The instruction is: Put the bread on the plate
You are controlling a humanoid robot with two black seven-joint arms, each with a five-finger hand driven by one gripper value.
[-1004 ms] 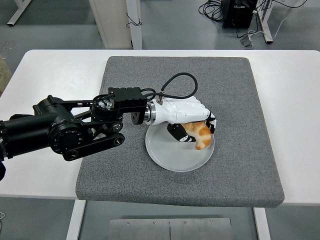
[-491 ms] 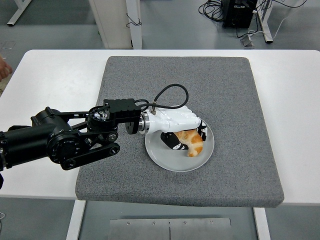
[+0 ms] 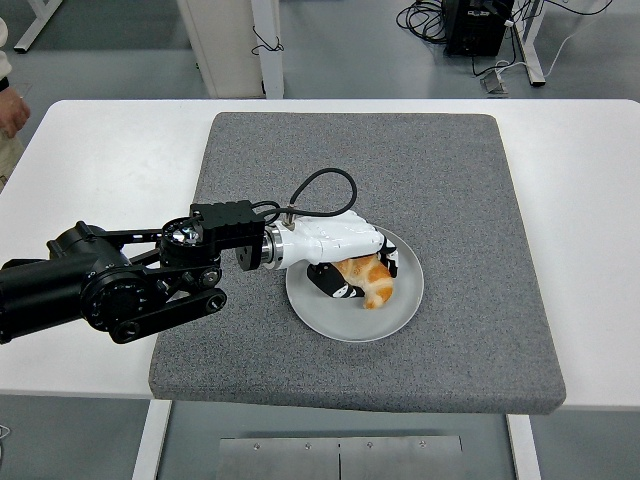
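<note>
On round grey plate (image 3: 330, 318): glossy golden bread (image 3: 371, 281), white fingers (image 3: 335, 281) curled around.

A white desk (image 3: 90, 160) carries a grey felt mat (image 3: 470, 200) that covers most of its middle. Beyond its far edge lies a grey floor (image 3: 110, 50), with a pale cabinet leg (image 3: 225, 45), tangled black cables (image 3: 425, 18) and a black box (image 3: 478, 25) by a metal frame leg (image 3: 530, 45).

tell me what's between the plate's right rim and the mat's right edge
Nothing: in the head view only bare grey mat lies right of the plate.
</note>
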